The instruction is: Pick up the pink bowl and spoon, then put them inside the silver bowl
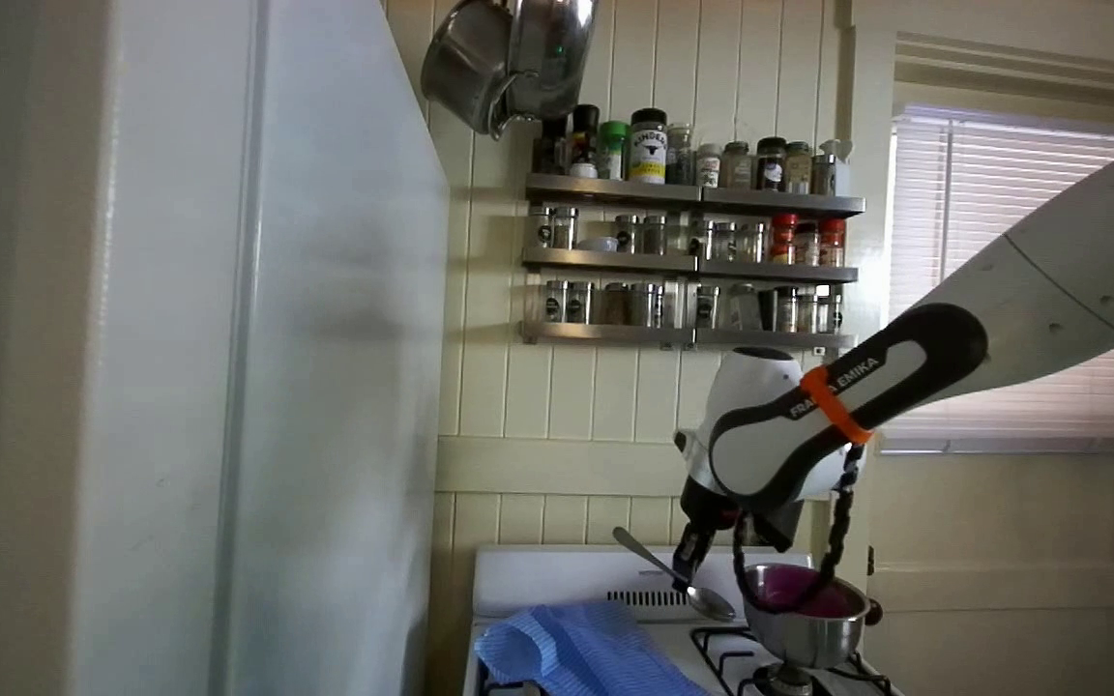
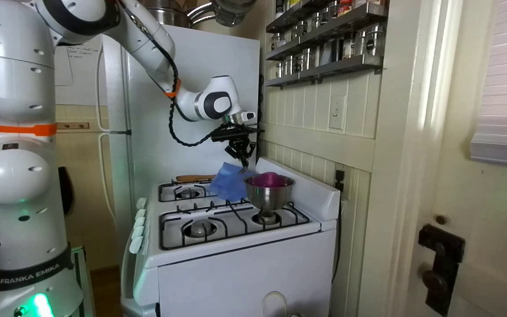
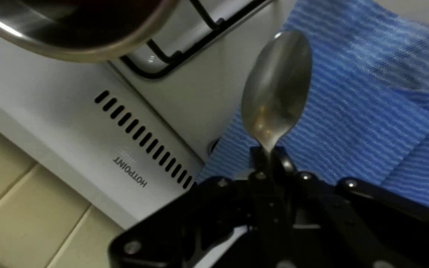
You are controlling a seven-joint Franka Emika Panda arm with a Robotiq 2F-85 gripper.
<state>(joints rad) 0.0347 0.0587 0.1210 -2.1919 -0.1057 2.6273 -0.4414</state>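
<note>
The pink bowl sits inside the silver bowl; both also show in an exterior view as the pink bowl and silver bowl. The silver bowl stands over a back burner. Its rim is at the upper left in the wrist view, where its inside is dark. My gripper is shut on the spoon, at the neck below its bowl. The spoon is held in the air beside the silver bowl, above the blue cloth. The gripper also shows in an exterior view.
A blue striped cloth lies on the white stove beside the silver bowl. Black grates cover the burners. The stove's raised back panel runs along the wall. A fridge stands beside the stove. Spice shelves hang above.
</note>
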